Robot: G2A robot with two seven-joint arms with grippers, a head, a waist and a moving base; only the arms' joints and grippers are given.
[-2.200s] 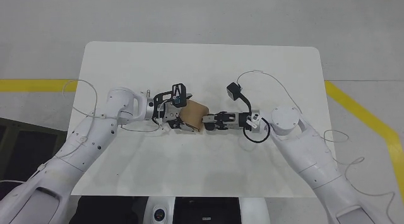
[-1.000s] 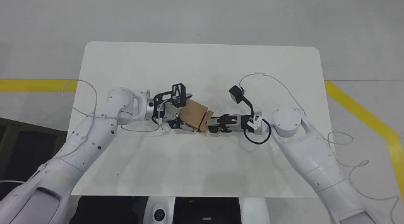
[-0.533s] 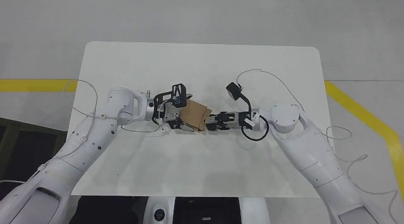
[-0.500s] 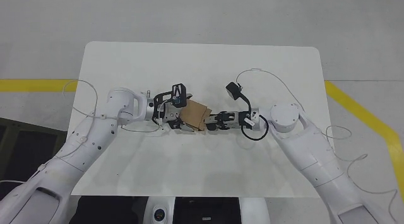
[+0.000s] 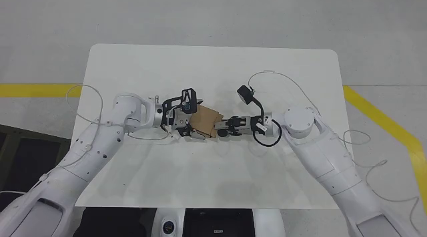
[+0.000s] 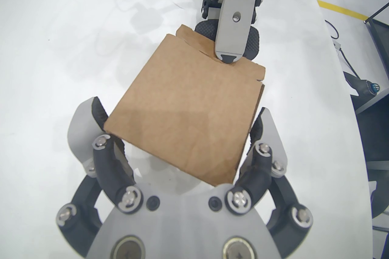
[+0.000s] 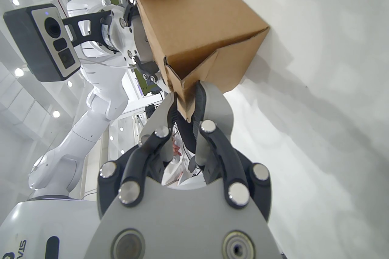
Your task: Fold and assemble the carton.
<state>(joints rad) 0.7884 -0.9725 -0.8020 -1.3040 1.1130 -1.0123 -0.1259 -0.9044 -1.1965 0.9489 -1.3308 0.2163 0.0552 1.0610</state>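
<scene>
A small brown carton [image 5: 207,121] is held over the middle of the white table [image 5: 213,70], between both arms. My left gripper [image 6: 179,113] is open around the carton [image 6: 188,108], with one finger on each side wall of its closed end. At the other end, my right gripper [image 7: 187,103] is shut on a flap edge of the carton [image 7: 197,32], beside a gap that is still open. From above, the left gripper [image 5: 181,118] and the right gripper [image 5: 224,127] face each other across the box. The right gripper [image 6: 232,38] pinches the far flap.
Thin cables trail over the table: a loop [image 5: 283,80] behind the right arm and another [image 5: 90,93] by the left edge. Bare tabletop lies all round the carton. Yellow floor tape [image 5: 33,90] runs past both sides of the table.
The right wrist has shifted slightly left toward the carton, and the carton's flap end has turned a little with it. The left arm has kept still, its gripper open around the box.
</scene>
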